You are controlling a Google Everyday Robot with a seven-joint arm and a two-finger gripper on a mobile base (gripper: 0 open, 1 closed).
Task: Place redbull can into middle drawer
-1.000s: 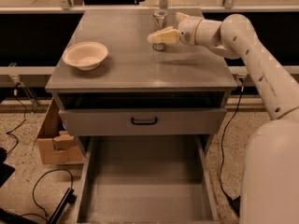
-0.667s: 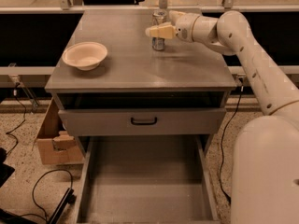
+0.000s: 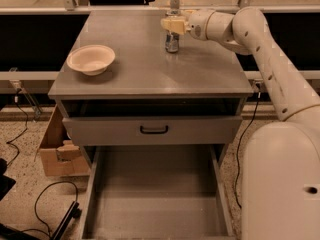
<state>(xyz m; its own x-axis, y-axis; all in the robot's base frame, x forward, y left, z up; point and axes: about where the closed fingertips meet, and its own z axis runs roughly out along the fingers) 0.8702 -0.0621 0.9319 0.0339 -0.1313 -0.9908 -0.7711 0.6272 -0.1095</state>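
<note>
Over the last second the gripper (image 3: 172, 24) has risen slightly, still level with the can's upper side. The redbull can (image 3: 172, 43) itself has not shifted: it stands upright at about 1 o'clock on the table (image 3: 150, 76). I cannot tell whether the jaws are spread or pinching the can. My reading is that the can is not yet lifted, so the whole carry is still ahead.

The can is a slim metal cylinder, glossy, likely slippery and easy to tip. The table top is flat, dull grey and smooth. At 9 o'clock on it sits a cream, matte, round bowl (image 3: 91, 59), well apart from the can. At 6 o'clock, below the closed drawer front (image 3: 200, 130) with its black handle (image 3: 154, 130), the middle drawer (image 3: 155, 199) stands pulled out, with a bare flat floor and low walls.
</note>
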